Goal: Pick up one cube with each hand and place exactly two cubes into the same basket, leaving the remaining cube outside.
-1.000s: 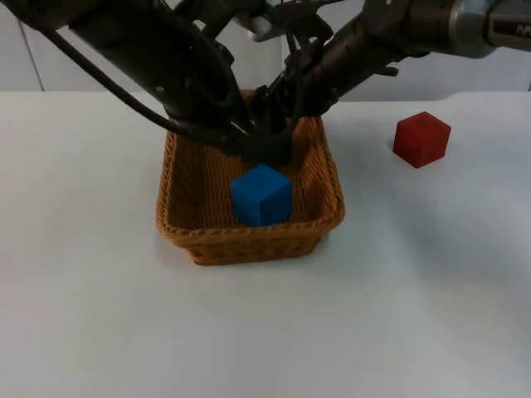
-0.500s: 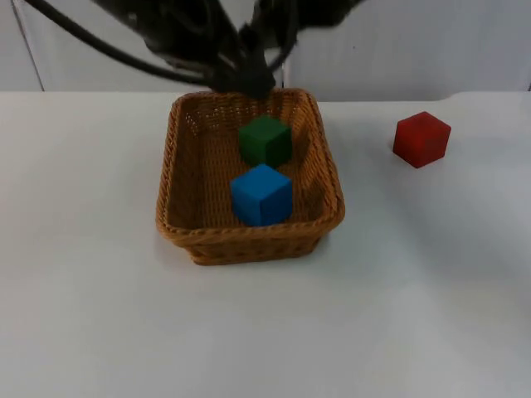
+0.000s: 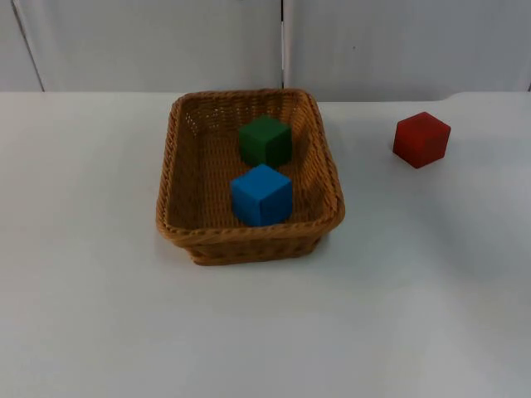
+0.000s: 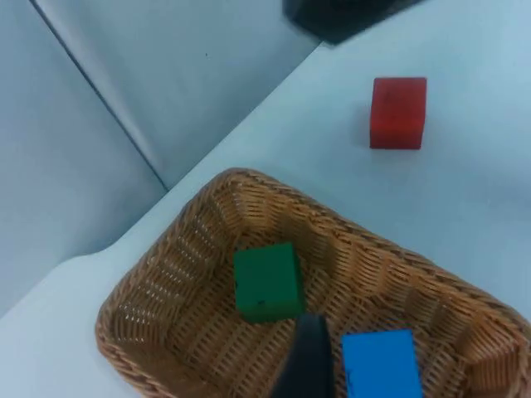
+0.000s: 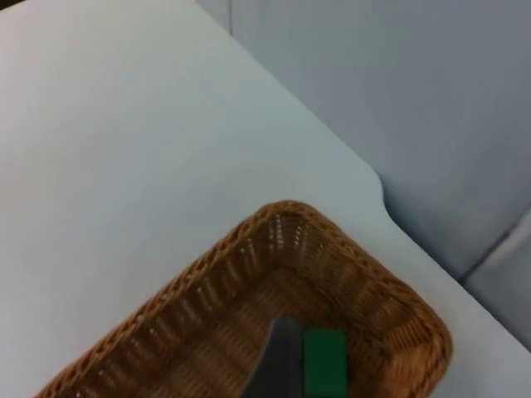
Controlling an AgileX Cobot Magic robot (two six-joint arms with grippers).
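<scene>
From above, the wicker basket [image 3: 249,178] sits near the middle of the white bench [image 3: 99,315], close to the grey wall [image 3: 149,41]. Two cubes lie inside it: a green cube [image 3: 265,141] toward the wall end and a blue cube [image 3: 261,195] just in front of it, nearer the front rim. They stand close together, though I cannot tell whether they touch. The red cube [image 3: 421,139] rests on the bare bench, well apart from the basket, off to the right-arm side.

The left wrist view takes in all three cubes at once: the green cube [image 4: 267,282] and the blue cube [image 4: 380,363] on the woven floor of the basket [image 4: 166,282], and the red cube [image 4: 399,113] out on the bench beyond the rim. One dark fingertip of the left pincer [image 4: 305,365] hangs over the basket between the green and blue cubes. With a single finger showing, I cannot tell whether that pincer is apart or together.

The right wrist view looks at the basket [image 5: 216,290] from the other side and catches the green cube [image 5: 323,363] alone. A grey fingertip of the right pincer [image 5: 278,365] hangs over the basket just beside the green cube; its state I cannot tell either.

No label or writing can be read on anything.
</scene>
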